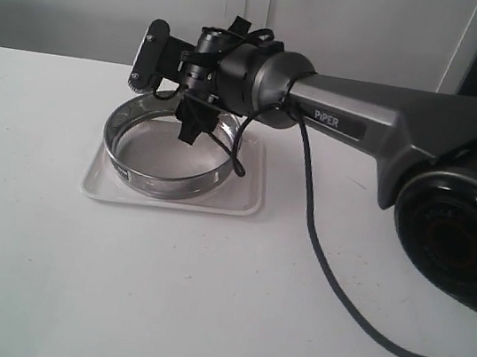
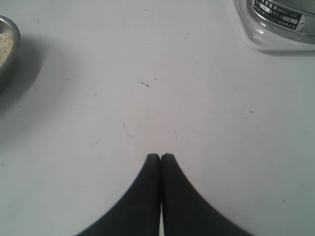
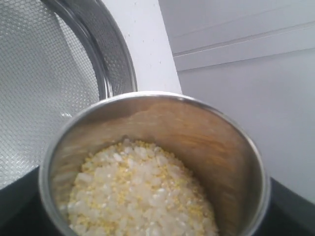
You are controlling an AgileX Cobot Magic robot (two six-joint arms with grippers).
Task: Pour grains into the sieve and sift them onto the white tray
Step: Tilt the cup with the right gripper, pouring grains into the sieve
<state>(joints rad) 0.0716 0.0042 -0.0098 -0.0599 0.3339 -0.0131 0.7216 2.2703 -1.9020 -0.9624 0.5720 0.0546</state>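
The steel sieve [image 1: 167, 175] stands in the white tray [image 1: 244, 199] on the table. My right gripper [image 1: 211, 82] hovers just above the sieve's far rim. In the right wrist view it [image 3: 152, 216] is shut on a small steel cup [image 3: 211, 137]. The cup holds the grains [image 3: 142, 191], pale kernels mixed with fine yellow granules. The sieve's mesh [image 3: 44, 88] lies right beyond the cup's lip, and no grains show on it. My left gripper [image 2: 161, 156] is shut and empty over bare table. A corner of the tray [image 2: 266, 42] and the sieve's wall [image 2: 280, 12] lie further off.
A second steel bowl [image 2: 6, 54] with pale grains sits at the edge of the left wrist view. The right arm [image 1: 364, 117] spans the table from the right, and its black cable [image 1: 325, 263] trails over the tabletop. A white wall stands behind.
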